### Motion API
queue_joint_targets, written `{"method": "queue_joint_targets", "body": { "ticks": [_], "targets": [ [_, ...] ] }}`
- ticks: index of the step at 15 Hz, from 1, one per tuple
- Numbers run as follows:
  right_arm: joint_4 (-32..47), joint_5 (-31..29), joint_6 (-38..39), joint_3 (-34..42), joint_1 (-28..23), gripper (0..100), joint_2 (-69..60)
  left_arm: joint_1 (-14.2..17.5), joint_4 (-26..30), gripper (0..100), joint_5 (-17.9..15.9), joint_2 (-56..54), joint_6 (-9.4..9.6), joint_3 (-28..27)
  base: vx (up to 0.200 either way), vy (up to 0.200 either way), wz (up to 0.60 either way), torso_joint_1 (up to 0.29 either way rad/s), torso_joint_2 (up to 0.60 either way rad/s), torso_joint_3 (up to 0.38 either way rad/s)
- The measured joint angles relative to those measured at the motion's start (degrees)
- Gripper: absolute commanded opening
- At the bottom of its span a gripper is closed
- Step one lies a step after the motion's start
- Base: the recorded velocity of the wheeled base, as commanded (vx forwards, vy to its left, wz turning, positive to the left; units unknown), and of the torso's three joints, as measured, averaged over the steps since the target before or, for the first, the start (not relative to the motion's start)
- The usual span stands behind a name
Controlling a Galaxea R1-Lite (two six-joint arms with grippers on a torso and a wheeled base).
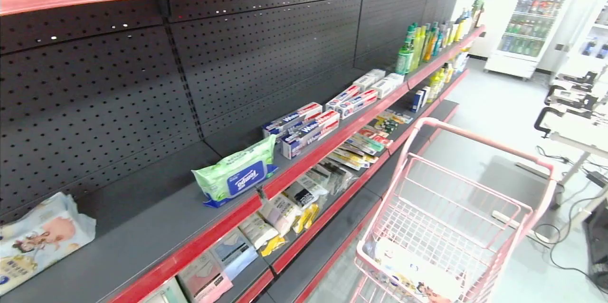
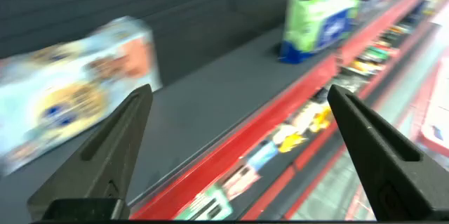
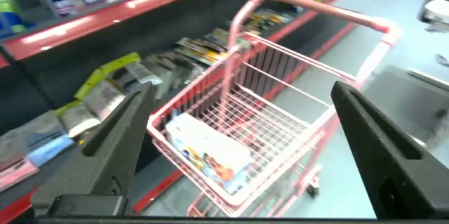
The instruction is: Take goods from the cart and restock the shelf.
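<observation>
A: Where is the right gripper?
B: Above the pink cart, its two dark fingers spread wide apart.
A: What lies in the cart?
B: One white printed pack, flat on the basket floor near one end. The red-edged shelf stands just beside the cart.

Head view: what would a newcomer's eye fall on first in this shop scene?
The pink cart stands out at the lower right, in the aisle beside the shelf, with one colourful pack lying in its basket. On the grey shelf, a green wipes pack sits near the red front edge, and a large patterned pack lies at the left end. The left tool and right tool are open.
</observation>
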Motion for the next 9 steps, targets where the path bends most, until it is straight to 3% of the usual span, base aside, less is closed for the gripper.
{"method": "queue_joint_targets", "body": {
  "ticks": [1,9],
  "targets": [
    [0.0,-0.02,0.0,0.0,0.0,100,0.0,0.0,0.0,100,-0.02,0.0,0.0,0.0,0.0,0.0,-0.6,0.007,0.01,0.007],
    [0.0,0.02,-0.04,0.0,-0.02,100,0.0,0.0,0.0,100,0.0,0.02,0.02,0.0,0.0,0.0,0.0,0.0,0.0,0.0]
  ]
}}
